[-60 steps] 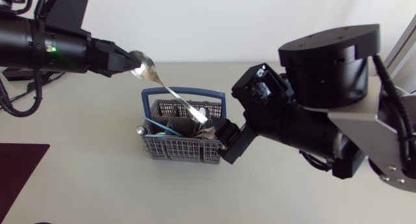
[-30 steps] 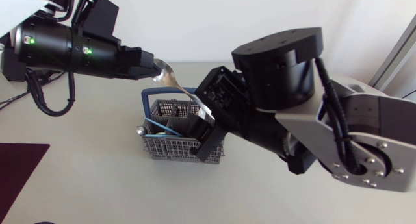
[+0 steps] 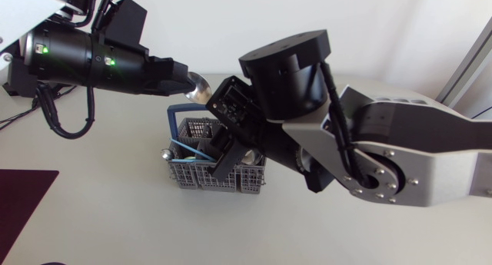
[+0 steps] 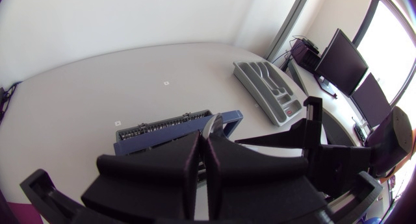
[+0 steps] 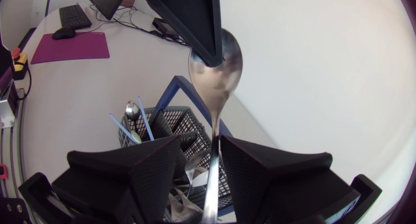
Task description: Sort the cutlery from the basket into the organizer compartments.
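Note:
A silver spoon (image 3: 201, 88) hangs over the grey cutlery basket with a blue handle (image 3: 196, 177). My left gripper (image 3: 188, 84) is shut on its bowl, whose edge shows between the closed fingers (image 4: 212, 123). The spoon (image 5: 218, 81) runs down from the left gripper's finger (image 5: 195, 23) to my right gripper (image 5: 203, 178). Its handle lies between that gripper's fingers, close to one, with a gap showing on the other side. In the head view my right gripper (image 3: 221, 159) stands over the basket and hides the handle. The grey organizer (image 4: 266, 87) lies beyond the basket (image 4: 162, 130).
More cutlery stands in the basket (image 5: 172, 117): a small spoon (image 5: 132, 109) and blue-handled pieces (image 3: 181, 147). A purple mat (image 3: 19, 196) lies at the table's left edge. My bulky right arm (image 3: 369, 157) covers the table to the right of the basket.
My right arm has swung left over the basket and its fingers have narrowed around the spoon's handle. The left gripper has moved right with the bowl, and the spoon now stands steeper.

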